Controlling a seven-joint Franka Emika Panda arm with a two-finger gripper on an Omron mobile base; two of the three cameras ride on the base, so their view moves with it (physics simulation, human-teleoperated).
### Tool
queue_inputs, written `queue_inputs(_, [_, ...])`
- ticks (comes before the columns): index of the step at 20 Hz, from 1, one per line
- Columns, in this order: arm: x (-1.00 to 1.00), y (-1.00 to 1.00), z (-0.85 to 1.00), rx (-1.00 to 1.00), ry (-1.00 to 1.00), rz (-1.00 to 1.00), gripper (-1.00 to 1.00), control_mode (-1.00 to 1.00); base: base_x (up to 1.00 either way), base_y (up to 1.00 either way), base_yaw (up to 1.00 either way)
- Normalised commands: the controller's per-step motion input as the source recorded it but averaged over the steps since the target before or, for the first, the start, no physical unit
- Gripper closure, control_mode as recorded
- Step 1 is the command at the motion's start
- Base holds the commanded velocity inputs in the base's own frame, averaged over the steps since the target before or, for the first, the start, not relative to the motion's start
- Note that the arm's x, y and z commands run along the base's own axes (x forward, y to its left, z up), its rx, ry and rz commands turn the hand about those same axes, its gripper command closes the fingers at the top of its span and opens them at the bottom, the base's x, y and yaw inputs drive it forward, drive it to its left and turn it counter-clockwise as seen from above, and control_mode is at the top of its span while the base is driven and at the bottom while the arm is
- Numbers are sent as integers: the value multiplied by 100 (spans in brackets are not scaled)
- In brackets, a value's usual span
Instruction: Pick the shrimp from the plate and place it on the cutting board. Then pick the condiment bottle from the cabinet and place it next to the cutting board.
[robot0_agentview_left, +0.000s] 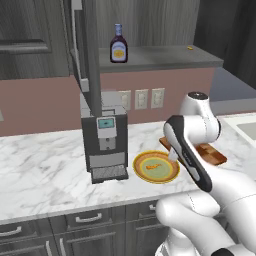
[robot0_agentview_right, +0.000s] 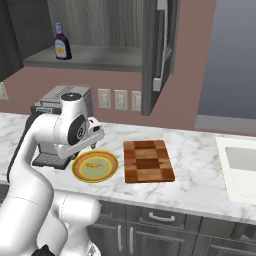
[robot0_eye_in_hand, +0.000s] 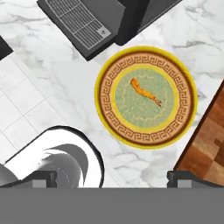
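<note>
- The shrimp (robot0_eye_in_hand: 145, 92) is a thin, curved orange sliver with a darker tail end, tiny against the dish, lying in the pale green centre of the plate (robot0_eye_in_hand: 106, 78).
- The plate is round and shallow, with a yellow outer rim and a brown band of key-pattern ornament around the green middle.
- It sits on the white marble counter (robot0_agentview_left: 45, 165), veined in grey, between the coffee machine (robot0_agentview_left: 104, 142) and the cutting board (robot0_agentview_right: 147, 161).
- The board is a flat rectangle of light and dark brown wooden blocks, just beside the plate.
- My gripper (robot0_eye_in_hand: 111, 177) hangs above the plate with its fingers spread wide, pinching nothing.
- The condiment bottle (robot0_agentview_left: 118, 44), dark brown with a pale cap and yellow oval label, stands upright on the grey shelf of the cabinet (robot0_agentview_left: 165, 57).
</note>
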Motion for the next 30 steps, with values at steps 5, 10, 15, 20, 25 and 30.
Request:
queue_inputs(5, [16, 0, -22, 0, 0, 7, -100, -100, 0, 0, 0])
queue_inputs(10, [18, 0, -13, 0, 0, 4, -100, -100, 0, 0, 0])
queue_inputs(15, [11, 0, -3, 0, 0, 1, -100, -100, 0, 0, 0])
queue_inputs(20, [5, 3, -19, -1, 3, 4, -100, -100, 0, 0, 0])
queue_inputs(25, [10, 12, -26, -1, 4, 7, -100, -100, 0, 0, 0])
queue_inputs(30, [19, 10, -20, 0, 2, 8, -100, -100, 0, 0, 0])
